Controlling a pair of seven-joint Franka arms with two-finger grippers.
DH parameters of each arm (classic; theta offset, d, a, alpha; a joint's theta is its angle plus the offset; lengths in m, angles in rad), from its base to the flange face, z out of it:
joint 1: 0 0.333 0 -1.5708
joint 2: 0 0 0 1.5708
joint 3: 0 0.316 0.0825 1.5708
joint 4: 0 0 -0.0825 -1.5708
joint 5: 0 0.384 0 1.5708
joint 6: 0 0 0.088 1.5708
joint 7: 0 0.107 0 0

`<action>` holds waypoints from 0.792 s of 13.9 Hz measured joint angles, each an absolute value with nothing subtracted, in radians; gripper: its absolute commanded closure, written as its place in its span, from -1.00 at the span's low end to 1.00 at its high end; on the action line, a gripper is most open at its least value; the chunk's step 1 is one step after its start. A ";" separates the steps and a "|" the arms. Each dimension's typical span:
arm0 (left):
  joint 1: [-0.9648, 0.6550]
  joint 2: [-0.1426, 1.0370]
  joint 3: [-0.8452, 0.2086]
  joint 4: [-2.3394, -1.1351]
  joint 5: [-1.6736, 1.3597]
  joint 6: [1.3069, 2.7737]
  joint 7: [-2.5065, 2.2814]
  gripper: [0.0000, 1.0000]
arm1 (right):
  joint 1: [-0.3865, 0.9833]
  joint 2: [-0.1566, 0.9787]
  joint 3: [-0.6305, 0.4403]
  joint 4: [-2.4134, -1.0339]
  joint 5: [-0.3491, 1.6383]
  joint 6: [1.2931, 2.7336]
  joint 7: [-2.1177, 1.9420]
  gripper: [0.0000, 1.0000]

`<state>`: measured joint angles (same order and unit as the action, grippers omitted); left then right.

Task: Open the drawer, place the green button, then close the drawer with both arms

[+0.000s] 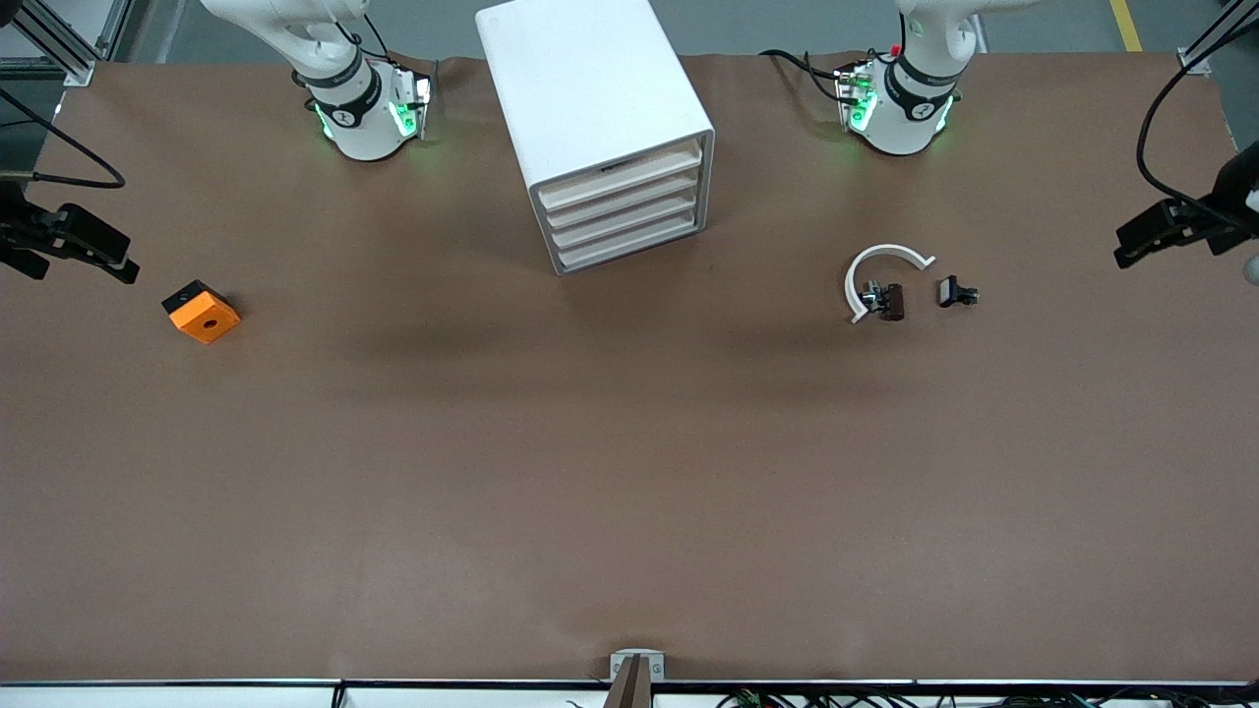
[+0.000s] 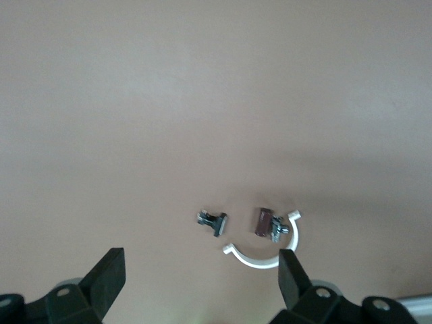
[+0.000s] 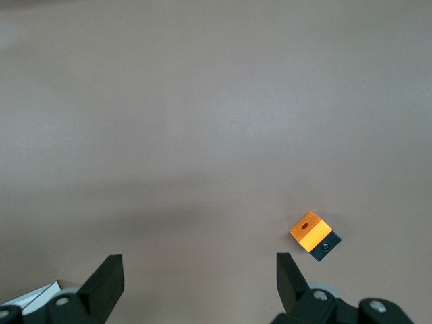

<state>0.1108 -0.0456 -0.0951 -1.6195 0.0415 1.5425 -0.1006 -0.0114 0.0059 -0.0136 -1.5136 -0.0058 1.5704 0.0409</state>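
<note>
**A:** Where was the green button?

**B:** No view showed one. The drawer cabinet (image 1: 590, 108) stood between the two arm bases, with all four drawers (image 1: 622, 211) looking shut. That fitted either a button already shut inside or one that was not on the table (image 1: 629, 472) at all, so I couldn't name the step or bid a move.

**A:** And the arms?

**B:** Both were raised, their cameras looking straight down. The left gripper (image 2: 200, 260) hung with its fingers spread wide and held nothing, above a white curved piece (image 1: 875, 270) and a small black part (image 1: 956, 292). The right gripper (image 3: 199, 264) was equally wide and bare, above the table near an orange block (image 1: 202, 312) toward the right arm's end.
</note>
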 measured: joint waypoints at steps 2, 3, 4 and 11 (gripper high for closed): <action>0.135 -0.077 -0.095 -1.673 -0.006 1.543 -0.090 -1.00 | -0.013 0.006 -0.014 -1.514 -0.007 1.570 0.028 -1.00; 0.143 -0.085 -0.095 -1.690 -0.013 1.544 -0.083 -1.00 | -0.019 0.006 -0.015 -1.514 -0.007 1.570 0.000 -1.00; 0.145 -0.092 -0.095 -1.704 -0.016 1.544 -0.081 -1.00 | -0.031 0.006 -0.016 -1.514 -0.007 1.570 -0.040 -1.00; 0.125 -0.166 -0.164 -1.752 -0.022 1.554 -0.088 -1.00 | -0.062 0.006 -0.003 -1.513 -0.006 1.570 -0.088 -1.00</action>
<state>0.1247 -0.1660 -0.1642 -1.7519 -0.0217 1.5540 -0.0878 -0.0616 0.0059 -0.0027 -1.5133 -0.0063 1.5704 -0.0876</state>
